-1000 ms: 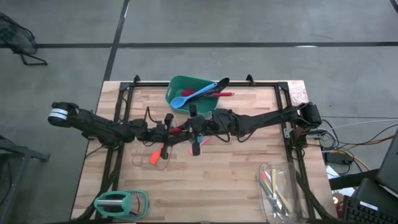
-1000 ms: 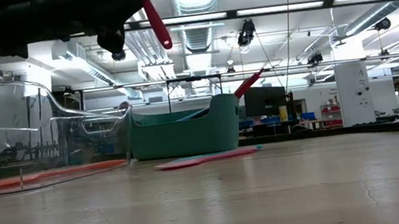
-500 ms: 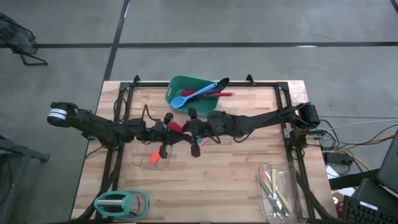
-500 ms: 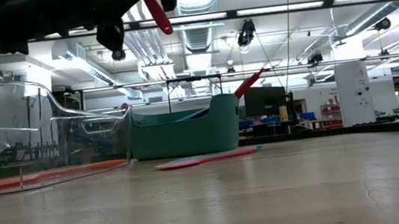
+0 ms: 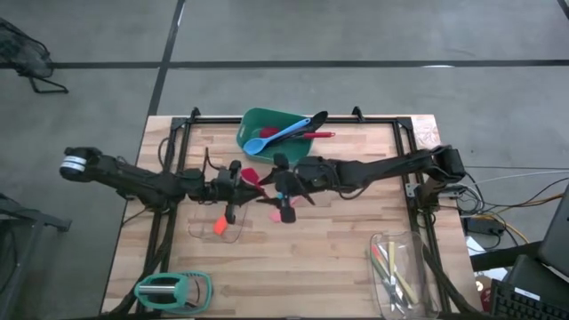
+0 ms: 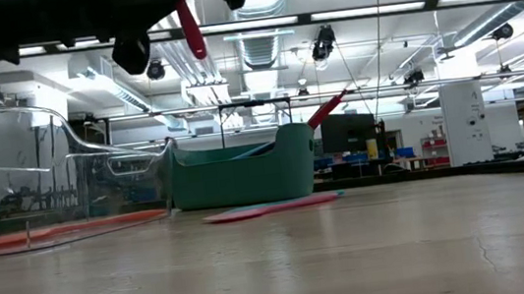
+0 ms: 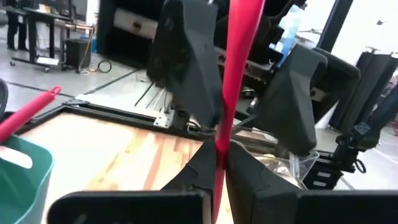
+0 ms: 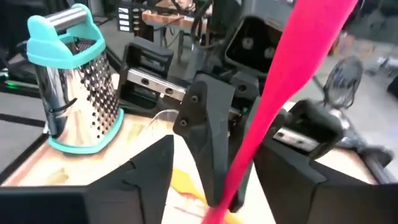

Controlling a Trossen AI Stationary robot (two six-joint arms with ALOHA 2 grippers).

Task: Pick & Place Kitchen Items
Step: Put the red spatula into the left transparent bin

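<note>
A red utensil [image 5: 252, 176] hangs in the air over the middle of the table, with my left gripper [image 5: 238, 182] shut on it. My right gripper [image 5: 271, 187] faces it from the right. It is open, and its fingers [image 7: 186, 68] stand on either side of the red handle, apart from it. The green tub [image 5: 271, 132] at the far edge holds a blue spoon [image 5: 283, 135], a black slotted spoon and a red-handled utensil. A pink spatula [image 6: 269, 207] lies flat on the table. My left gripper pinches the red utensil's slim handle [image 7: 219, 149] between its two fingers, which come level from the table's left. The utensil is lifted clear of the table. In the low view it slants downward below the gripper, its free end [image 6: 192, 38] lowest.
A clear glass tray [image 5: 222, 227] with an orange utensil [image 5: 219, 226] sits near the left gripper. A teal-framed grater [image 5: 173, 289] lies at the near left. Another glass tray [image 5: 400, 271] with small cutlery is at the near right. Black frame rails run along the table's edges.
My right gripper has opened and let go of the red utensil, which stays in my left gripper. My left arm has moved slightly, taking the utensil with it.
</note>
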